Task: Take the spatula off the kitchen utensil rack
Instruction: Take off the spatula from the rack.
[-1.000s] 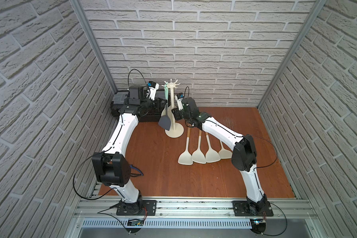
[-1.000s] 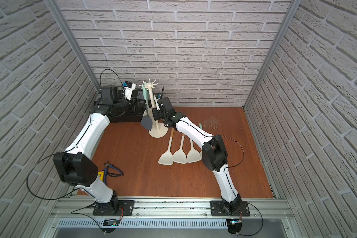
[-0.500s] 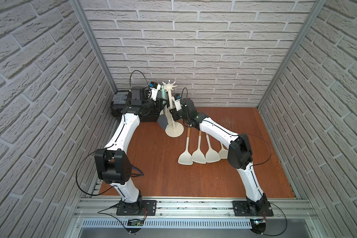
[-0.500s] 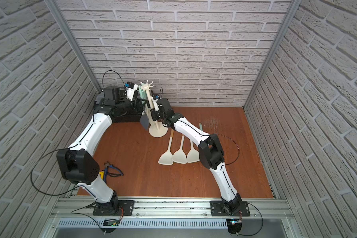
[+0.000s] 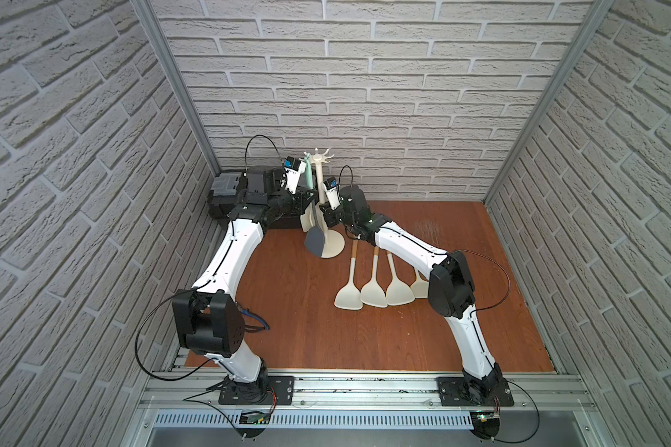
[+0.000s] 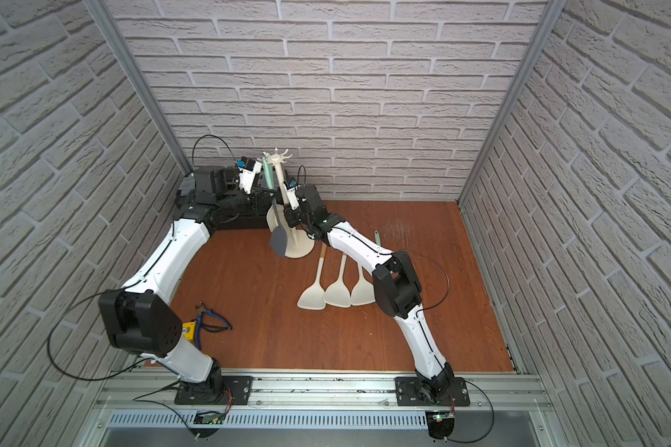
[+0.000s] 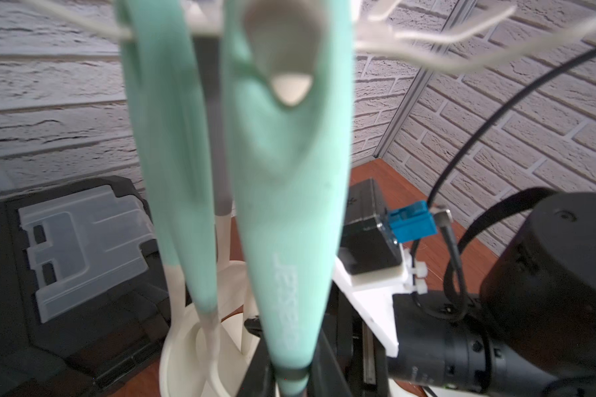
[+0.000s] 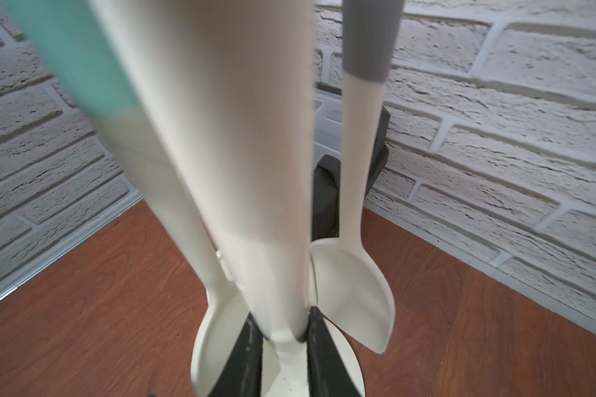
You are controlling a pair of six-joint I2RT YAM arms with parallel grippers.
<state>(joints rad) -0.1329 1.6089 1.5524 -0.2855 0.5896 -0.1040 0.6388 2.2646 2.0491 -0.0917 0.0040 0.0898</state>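
Nearest the front, four cream spatulas (image 5: pixel 373 296) lie side by side on the brown wooden table (image 5: pixel 307 336), blades forward. The right arm partly covers the last one. Blue-handled pliers (image 6: pixel 212 323) lie beside the left arm.

Beyond them stands the tall cream utensil rack (image 5: pixel 336 244), with a thin pole, a round disc base and a crown of hooks. A grey-bladed, mint-handled spatula (image 5: pixel 315 244) hangs from a hook at the crown, its blade low in front of the base. The left pincer (image 7: pixel 291 376) is closed around the lower end of that mint handle. The right pincer (image 8: pixel 283 338) grips the rack's pole about halfway up.

A grey-handled cream utensil (image 8: pixel 353 292) and a second mint-handled utensil (image 7: pixel 172 154) also hang on the rack. Furthest back, against the brick wall, sits a black toolbox (image 5: pixel 227 193).
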